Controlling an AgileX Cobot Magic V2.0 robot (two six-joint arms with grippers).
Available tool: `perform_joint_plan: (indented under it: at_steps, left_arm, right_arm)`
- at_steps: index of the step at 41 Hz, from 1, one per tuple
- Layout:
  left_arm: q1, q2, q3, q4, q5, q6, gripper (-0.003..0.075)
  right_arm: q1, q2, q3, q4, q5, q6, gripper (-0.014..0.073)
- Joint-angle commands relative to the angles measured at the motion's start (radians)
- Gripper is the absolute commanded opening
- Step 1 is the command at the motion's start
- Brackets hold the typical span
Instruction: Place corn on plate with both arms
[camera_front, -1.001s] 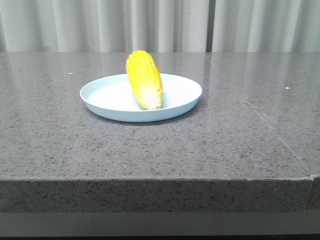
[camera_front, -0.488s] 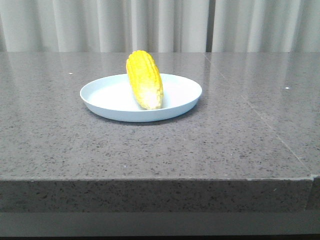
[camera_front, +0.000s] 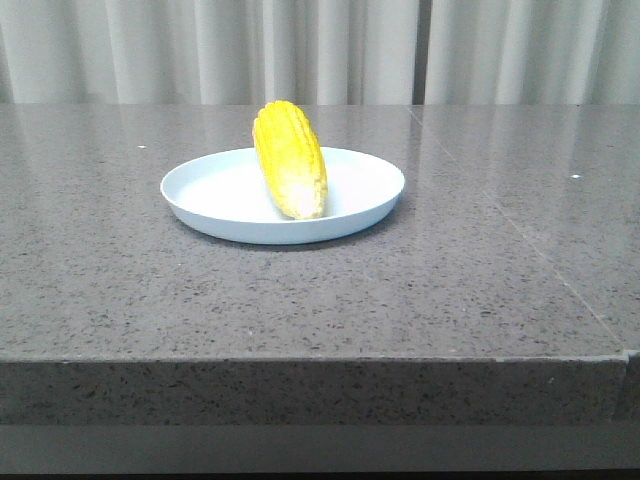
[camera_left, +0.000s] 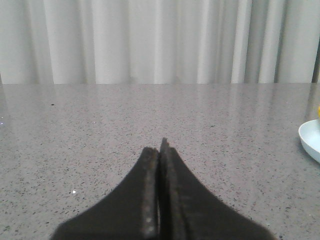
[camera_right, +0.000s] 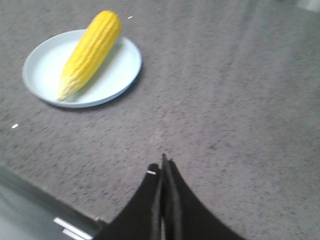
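- The corn (camera_front: 290, 160) is being carried by the plate (camera_front: 220, 195), lying across its middle with its paler tip resting near the rim on the robot's side and its blunt end reaching past the far rim.
- Its long axis is being run roughly front to back in the front view, tilted slightly leftward at the far end.
- The left gripper (camera_left: 161, 150) is being held with its fingers pressed together and empty; only the plate's edge is being caught at the side of its view.
- The right gripper (camera_right: 162, 167) is likewise being kept closed on nothing, well apart from the plate.
- The right arm is being judged the nearer, since the whole plate is being seen from its wrist.
- The placing is being judged complete.
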Motion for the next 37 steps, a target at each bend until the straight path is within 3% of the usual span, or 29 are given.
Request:
perform_joint_plan:
  at_steps: [1, 9, 17, 29, 37]
  left_arm:
    - [0.000, -0.016, 0.024, -0.009, -0.092, 0.002, -0.0020]
    - [0.000, -0.016, 0.024, -0.009, -0.092, 0.002, -0.0020]
    - [0.000, -0.016, 0.024, -0.009, -0.092, 0.002, -0.0020]
    - [0.000, -0.016, 0.024, -0.009, -0.092, 0.002, -0.0020]
    - [0.000, -0.016, 0.024, -0.009, -0.092, 0.002, -0.0020]
  right_arm:
    - [-0.102, -0.092, 0.096, 0.003, -0.234, -0.010, -0.0067]
    - [-0.253, -0.295, 0.341, 0.003, -0.459, -0.010, -0.0067]
    - [-0.333, -0.442, 0.533, 0.003, -0.601, -0.010, -0.0067]
    - [-0.348, -0.462, 0.698, 0.003, -0.807, -0.010, -0.0067]
    - [-0.348, -0.461, 0.694, 0.003, -0.797, -0.010, -0.0067]
